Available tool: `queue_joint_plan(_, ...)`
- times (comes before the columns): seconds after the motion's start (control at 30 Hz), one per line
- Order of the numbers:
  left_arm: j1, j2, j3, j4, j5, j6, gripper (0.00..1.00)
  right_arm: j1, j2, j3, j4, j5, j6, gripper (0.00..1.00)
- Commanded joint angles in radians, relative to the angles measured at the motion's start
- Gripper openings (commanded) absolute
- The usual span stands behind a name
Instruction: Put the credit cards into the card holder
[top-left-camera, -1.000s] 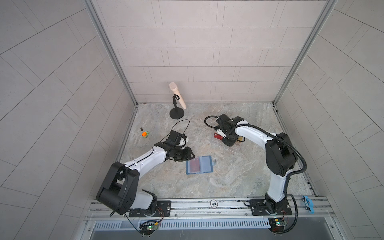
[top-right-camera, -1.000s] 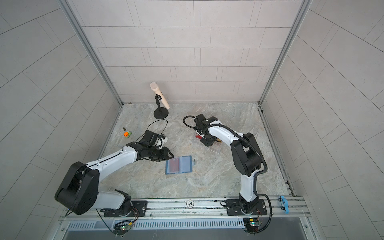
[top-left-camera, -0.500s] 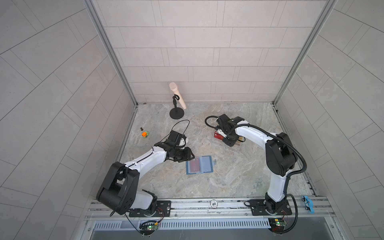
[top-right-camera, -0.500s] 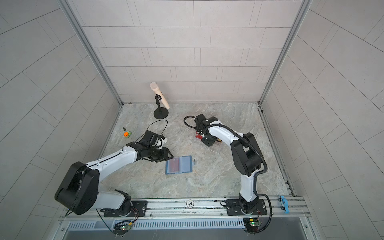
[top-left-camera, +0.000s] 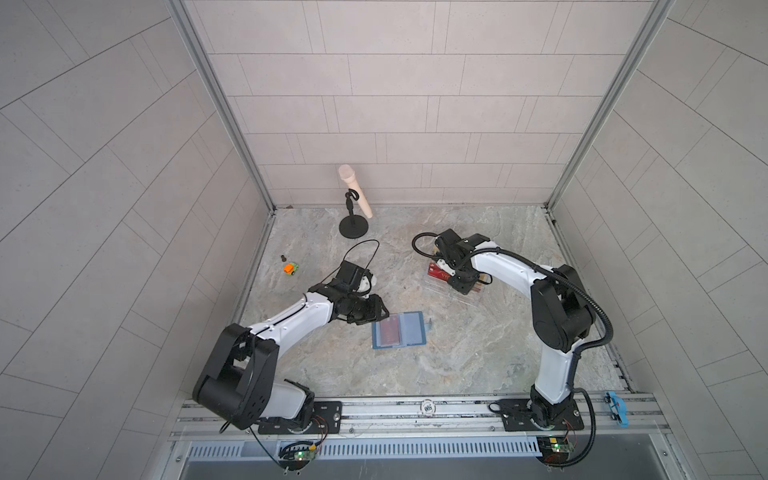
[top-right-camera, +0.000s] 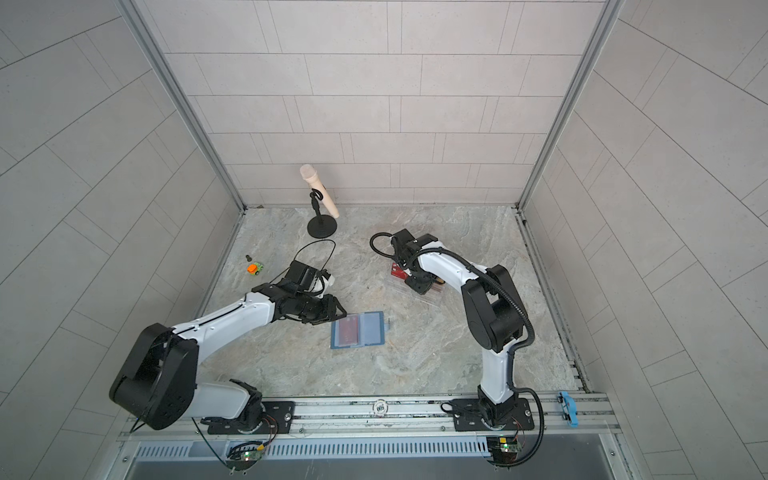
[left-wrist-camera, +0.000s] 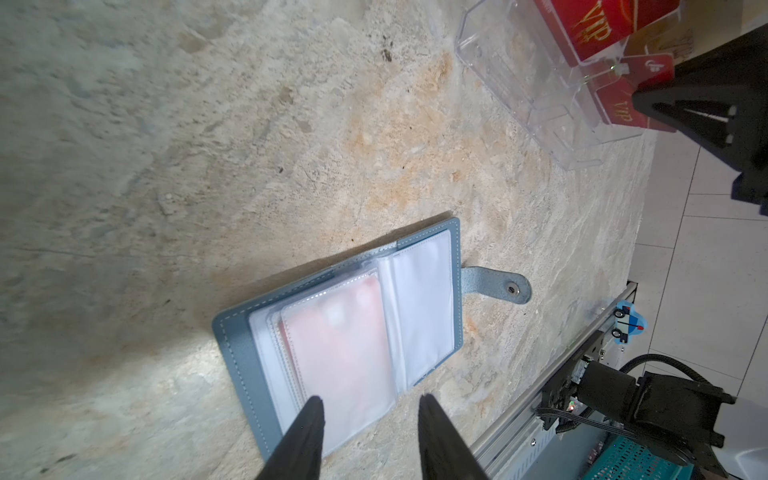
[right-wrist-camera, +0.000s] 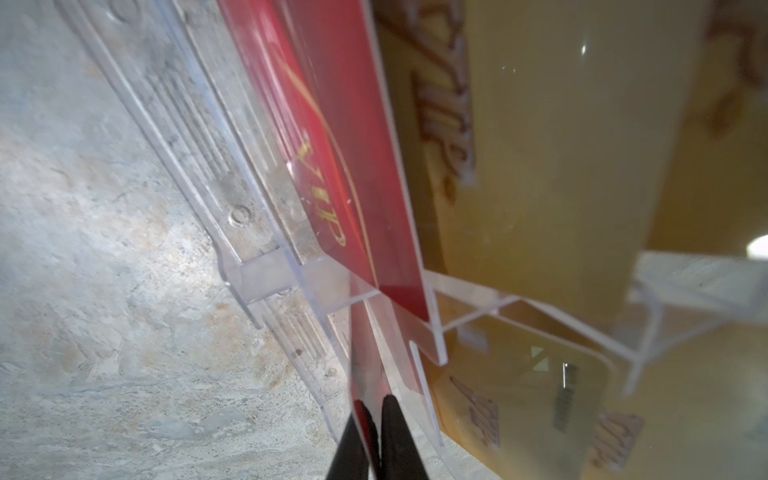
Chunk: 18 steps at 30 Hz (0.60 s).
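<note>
One credit card (right-wrist-camera: 365, 365) juts edge-on straight from right claw (right-wrist-camera: 376, 404).

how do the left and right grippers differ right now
The left gripper has its jaws apart and holds nothing; the right gripper is pinched on the edge of a red credit card. The left gripper hangs over the edge of the open card holder; the right gripper is at the clear acrylic stand. Both are black and tapered.
</note>
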Motion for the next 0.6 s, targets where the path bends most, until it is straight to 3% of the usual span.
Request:
queue_joint_plan(0.0,0.006,0.008,0.04,-0.023,-0.01,0.019,0.42,-0.002,-0.021,0.002,-0.032,0.008,-0.019,0.1)
queue_joint_plan(0.3,0.005,-0.002,0.055,-0.037,-0.007,0.023,0.42,-0.001,-0.027,0.023,-0.052,0.004,-0.023,0.01)
queue_joint_plan(0.57,0.005,-0.004,0.07,-0.046,-0.009,0.021,0.43,-0.001,-0.051,0.063,-0.067,0.029,-0.023,0.0)
